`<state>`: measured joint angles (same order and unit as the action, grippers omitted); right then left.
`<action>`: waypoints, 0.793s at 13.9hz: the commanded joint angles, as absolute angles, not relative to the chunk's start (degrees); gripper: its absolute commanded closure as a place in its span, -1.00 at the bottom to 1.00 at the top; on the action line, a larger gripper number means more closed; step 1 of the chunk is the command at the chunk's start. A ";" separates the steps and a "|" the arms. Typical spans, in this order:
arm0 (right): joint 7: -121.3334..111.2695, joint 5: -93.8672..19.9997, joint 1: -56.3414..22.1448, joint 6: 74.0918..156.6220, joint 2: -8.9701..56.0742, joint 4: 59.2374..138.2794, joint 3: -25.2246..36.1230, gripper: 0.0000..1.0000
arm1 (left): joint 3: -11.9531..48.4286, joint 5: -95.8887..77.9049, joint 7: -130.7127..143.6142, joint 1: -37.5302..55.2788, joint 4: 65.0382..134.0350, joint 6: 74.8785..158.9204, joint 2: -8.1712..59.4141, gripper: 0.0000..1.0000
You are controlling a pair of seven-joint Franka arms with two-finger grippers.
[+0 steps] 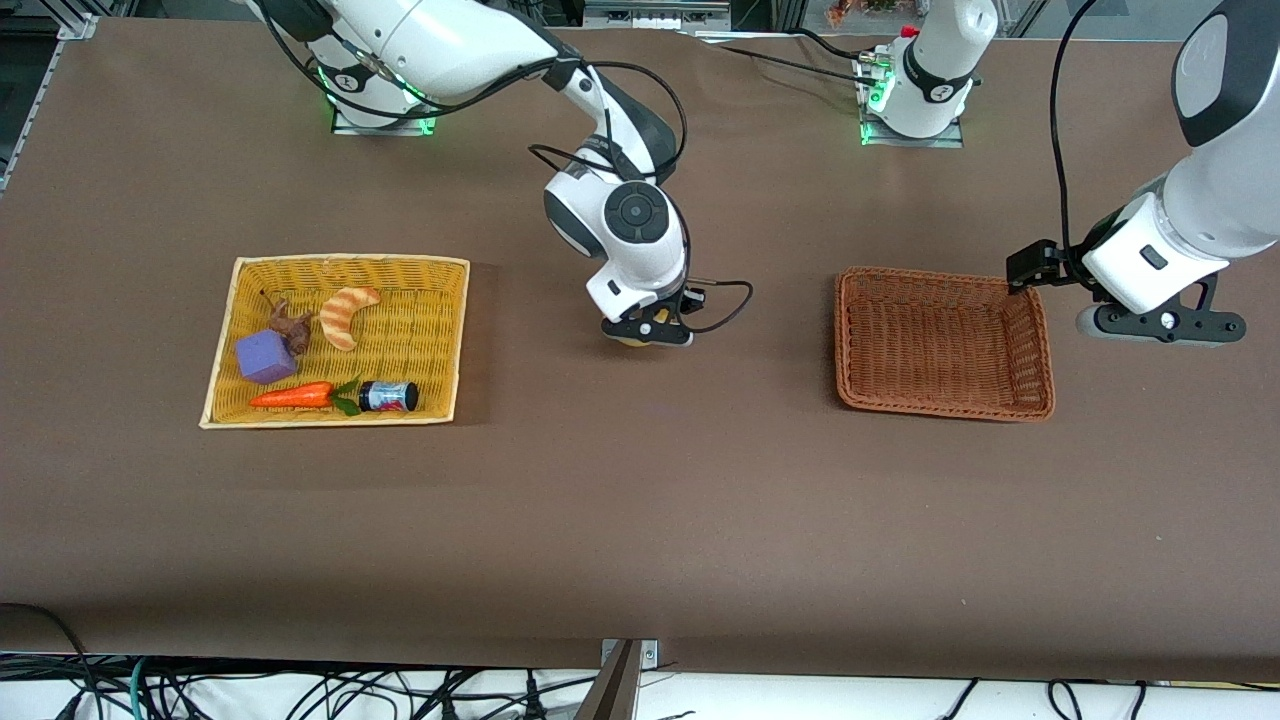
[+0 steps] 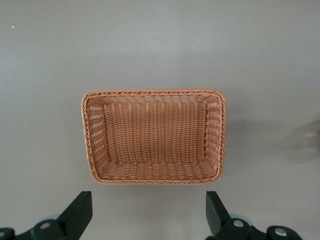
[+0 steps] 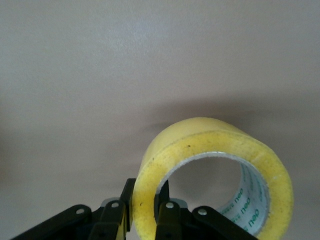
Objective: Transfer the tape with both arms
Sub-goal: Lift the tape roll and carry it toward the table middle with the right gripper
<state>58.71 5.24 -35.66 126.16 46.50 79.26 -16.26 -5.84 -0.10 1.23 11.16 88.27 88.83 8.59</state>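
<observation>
My right gripper (image 3: 145,194) is shut on the wall of the tape (image 3: 200,134), a yellowish ring with a wide hollow centre; one finger is inside the ring and one outside. The roll hangs flat over bare table. In the front view the right gripper (image 1: 648,332) is over the middle of the table, between the two baskets, and only a yellow sliver of the tape (image 1: 631,341) shows under it. My left gripper (image 1: 1165,326) hangs open and holds nothing. It is just past the brown basket (image 1: 940,345), toward the left arm's end of the table. Its fingers (image 2: 80,207) stand wide apart.
A yellow basket (image 1: 335,265) toward the right arm's end holds an orange-striped croissant piece (image 1: 348,315), a purple block (image 1: 265,357), a carrot (image 1: 292,396), a small jar (image 1: 390,397) and a brown figure (image 1: 290,322). The brown basket (image 2: 152,93) has nothing in it.
</observation>
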 commanded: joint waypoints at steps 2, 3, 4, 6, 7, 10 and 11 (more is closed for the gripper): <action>59.68 6.24 -37.17 128.40 49.48 76.82 -15.91 1.00 | -5.45 -1.76 0.09 10.46 88.59 88.68 8.17 -1.00; 59.76 6.24 -37.26 128.93 49.83 76.82 -15.91 1.00 | -5.45 -1.76 0.09 10.46 88.59 88.68 8.17 -1.00; 59.68 6.24 -37.35 129.37 50.36 76.82 -15.91 1.00 | -5.45 -1.76 0.17 10.46 88.59 88.68 8.17 -1.00; 59.68 6.33 -37.53 129.55 51.58 76.82 -15.91 1.00 | -5.45 -1.76 0.09 10.46 88.59 88.68 8.17 -1.00; 59.59 6.33 -37.53 130.33 51.85 76.82 -15.91 1.00 | -5.45 -1.76 0.09 10.46 88.59 88.68 8.26 -1.00; 59.33 6.41 -37.62 130.17 50.98 76.82 -15.91 0.24 | -5.45 -1.76 0.09 10.46 88.68 88.77 8.26 -1.00; 59.33 7.11 -38.14 130.17 50.63 76.73 -15.91 0.08 | -5.45 -1.76 0.17 10.46 88.68 88.68 8.26 -1.00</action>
<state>58.73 5.65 -36.87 130.16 50.15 78.69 -16.21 -5.84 -0.10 1.23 11.16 88.30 88.83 8.68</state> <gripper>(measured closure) 0.634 0.000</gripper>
